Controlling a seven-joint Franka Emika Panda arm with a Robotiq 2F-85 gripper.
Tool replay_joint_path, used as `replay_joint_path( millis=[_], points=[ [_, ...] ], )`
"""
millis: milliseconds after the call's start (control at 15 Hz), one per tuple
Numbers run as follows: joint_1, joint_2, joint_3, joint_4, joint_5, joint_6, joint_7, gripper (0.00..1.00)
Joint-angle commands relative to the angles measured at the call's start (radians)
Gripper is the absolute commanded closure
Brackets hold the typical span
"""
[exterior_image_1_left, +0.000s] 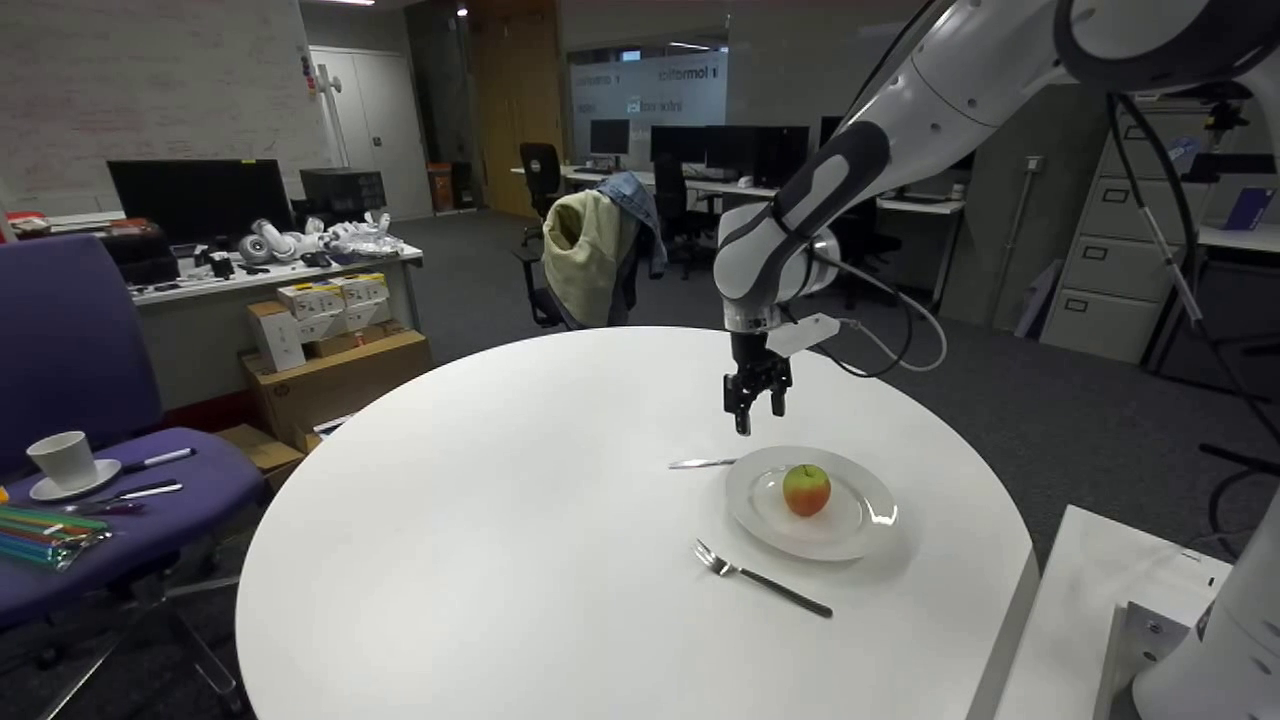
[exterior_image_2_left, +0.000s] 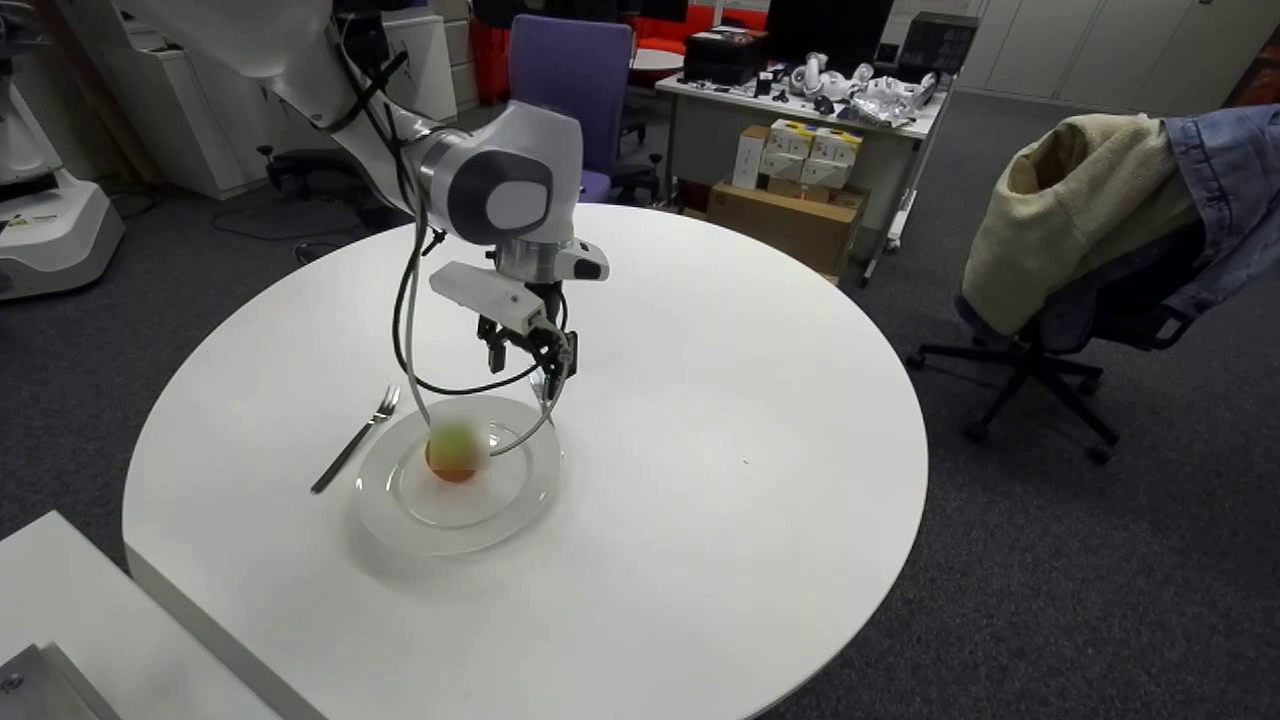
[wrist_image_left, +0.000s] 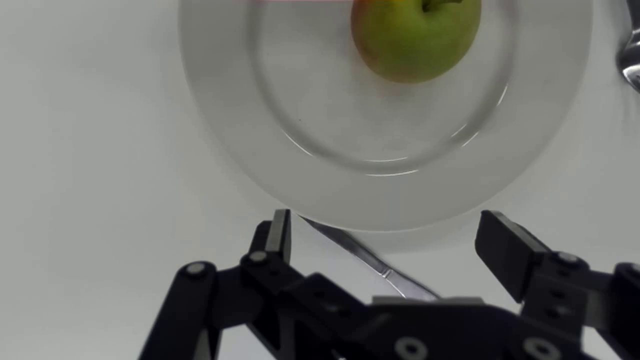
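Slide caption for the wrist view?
Open black gripper above a slim silver knife at edge of round white plate bearing red-green apple.

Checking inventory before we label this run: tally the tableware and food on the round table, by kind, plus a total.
Knife: 1
Plate: 1
Apple: 1
Fork: 1
Total: 4

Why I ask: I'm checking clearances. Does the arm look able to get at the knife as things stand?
Probably yes: the tool hangs open near the knife and above it, with nothing seen between them. The plate lies close along one end, so a grip there may be hampered.
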Motion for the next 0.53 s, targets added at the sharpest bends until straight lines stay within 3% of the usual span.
replay_joint_path(
  millis=[0, 67, 133, 467],
  points=[
    [0.028, -0.016, -0.027, 0.001, -0.103, 0.014, 0.016, 0.0],
    [0.038, -0.017, -0.037, 0.004, -0.112, 0.026, 0.075, 0.0],
    [0.013, -0.001, -0.013, 0.004, -0.075, 0.003, 0.024, 0.0],
    [0.027, -0.001, -0.022, 0.007, -0.093, 0.014, 0.059, 0.0]
  ],
)
